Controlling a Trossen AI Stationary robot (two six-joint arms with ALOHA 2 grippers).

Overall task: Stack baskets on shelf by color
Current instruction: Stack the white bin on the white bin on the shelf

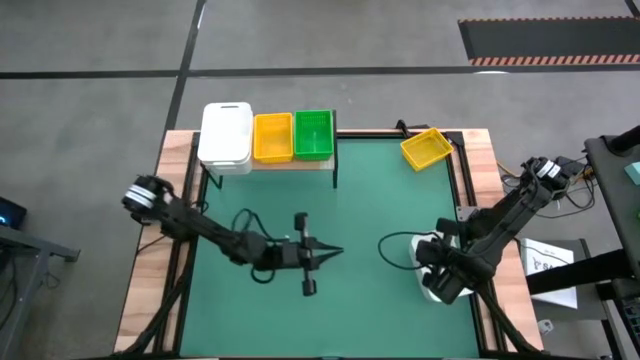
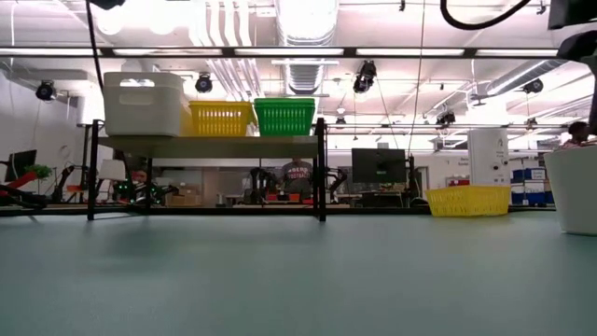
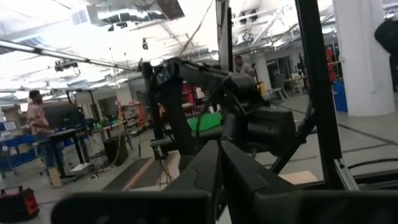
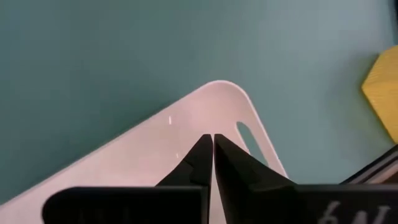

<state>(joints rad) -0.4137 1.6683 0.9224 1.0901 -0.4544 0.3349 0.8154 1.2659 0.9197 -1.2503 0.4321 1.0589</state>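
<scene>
High view. The shelf [image 1: 300, 163] stands at the desk's far edge, toward the far left corner. On it sit, side by side and touching, a white basket [image 1: 226, 137] at the left end, a yellow basket [image 1: 272, 137] in the middle and a green basket [image 1: 313, 134] at the right end. A second yellow basket [image 1: 426, 148] lies tilted on the green mat [image 1: 330, 220] near the far right corner, well apart from the shelf. The left pincer [image 1: 335, 252] is clenched, grasps nothing and hangs over the mat's middle, nearer the front edge. The right pincer [image 1: 437, 275] is at the desk's right edge, toward the front, over a second white basket [image 1: 432, 290] that the arm mostly hides.

Low view. The shelf [image 2: 210, 146] carries the white basket [image 2: 143, 104], the yellow basket [image 2: 221, 119] and the green basket [image 2: 284, 117] in one row. The loose yellow basket [image 2: 467, 200] rests on the mat beyond the shelf's right post. One wall of the near white basket [image 2: 574, 189] shows at the right edge.

Left wrist view. The left pincer [image 3: 219, 163] is clenched on nothing; the right arm and the room lie beyond it.

Right wrist view. The right pincer [image 4: 213, 155] is clenched on nothing, over the white basket [image 4: 155, 152], near its handle slot. A corner of the loose yellow basket [image 4: 384, 93] shows on the mat [image 4: 112, 56].
</scene>
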